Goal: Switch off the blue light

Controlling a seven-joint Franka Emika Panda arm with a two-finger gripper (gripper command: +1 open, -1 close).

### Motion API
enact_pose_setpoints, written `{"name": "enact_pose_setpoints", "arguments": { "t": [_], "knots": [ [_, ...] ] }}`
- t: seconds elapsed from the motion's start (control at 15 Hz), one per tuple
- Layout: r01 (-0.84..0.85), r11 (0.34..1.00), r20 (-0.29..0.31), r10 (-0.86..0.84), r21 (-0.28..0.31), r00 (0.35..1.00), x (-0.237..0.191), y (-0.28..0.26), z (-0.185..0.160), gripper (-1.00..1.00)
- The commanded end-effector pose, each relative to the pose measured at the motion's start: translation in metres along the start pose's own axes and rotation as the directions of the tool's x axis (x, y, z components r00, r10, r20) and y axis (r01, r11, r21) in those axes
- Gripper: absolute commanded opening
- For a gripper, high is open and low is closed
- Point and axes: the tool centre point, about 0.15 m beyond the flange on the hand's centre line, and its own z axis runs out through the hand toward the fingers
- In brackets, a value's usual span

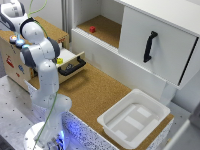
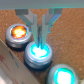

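With the claw (image 2: pixel 44 31) poised directly above the blue light (image 2: pixel 39 51), the step in hand is the press itself. The wrist view shows the two fingers drawn close together with only a narrow gap, holding nothing, their tips just over the glowing cyan dome. The blue light sits on the cork top of the wooden box, between an orange-lit button (image 2: pixel 19 34) and another blue-lit button (image 2: pixel 64 75) at the picture's edge. In the exterior view the arm (image 1: pixel 41 60) reaches over that box (image 1: pixel 12 57) at the exterior view's left, and the lamp itself is visible.

Procedure, as judged from these views:
- Keep the fingers closed so that both tips act as one blunt pusher.
- Descend straight down on the dome's centre; an off-centre push may slide off the pale rim.
- Avoid lateral drift toward the orange-lit button.
- Press firmly, then lift and confirm that the glow is out.
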Motion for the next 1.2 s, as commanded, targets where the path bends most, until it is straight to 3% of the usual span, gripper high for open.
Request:
{"name": "enact_pose_setpoints", "arguments": {
  "t": [0.0, 0.27, 0.53, 0.67, 1.13],
  "knots": [
    [-0.033, 0.990, 0.040, 0.039, -0.139, 0.998, 0.000, -0.009, -0.032, 1.00],
    [-0.025, 0.998, 0.001, 0.026, -0.057, 1.000, 0.002, 0.004, -0.014, 1.00],
    [0.001, 1.000, -0.120, -0.001, -0.006, 0.993, -0.003, 0.043, -0.006, 1.00],
    [-0.005, 1.000, -0.147, 0.007, 0.010, 0.989, -0.019, 0.071, -0.005, 1.00],
    [-0.135, 0.990, -0.172, 0.140, 0.041, 0.975, -0.095, 0.194, 0.015, 1.00]
  ]
}}
